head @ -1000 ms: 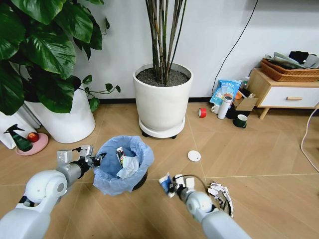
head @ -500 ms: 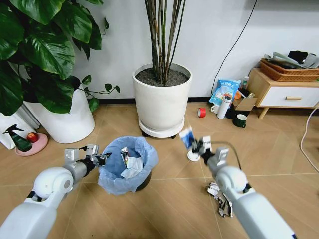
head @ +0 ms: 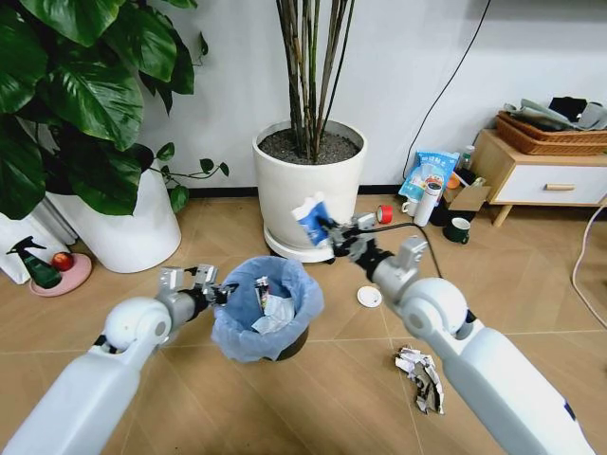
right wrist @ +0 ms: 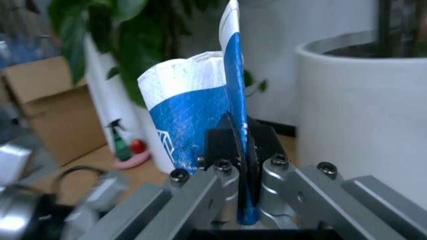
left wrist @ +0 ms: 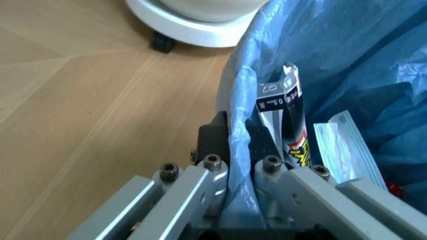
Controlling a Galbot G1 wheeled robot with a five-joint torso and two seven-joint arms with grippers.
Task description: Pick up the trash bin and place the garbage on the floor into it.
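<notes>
Herringbone floor below; left claw clenched on trash bin rim, right claw grasping blue wrapper: I should centre it over the opening first.

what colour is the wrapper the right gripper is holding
Blue and white; the wrapper, pinched in the right gripper, shows best in the right wrist view.

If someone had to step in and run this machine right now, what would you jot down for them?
Left gripper: shut on the rim of the trash bin, pinching the blue bag liner; the bin is at floor level in front of the white plant pot.
Right gripper: shut on a blue-and-white wrapper, held in the air above and just beyond the bin.
Done: the bin is gripped; a tube and some white litter already lie inside.
Left: drop the wrapper in, then collect the white disc and the crumpled printed wrappers lying on the floor.
</notes>
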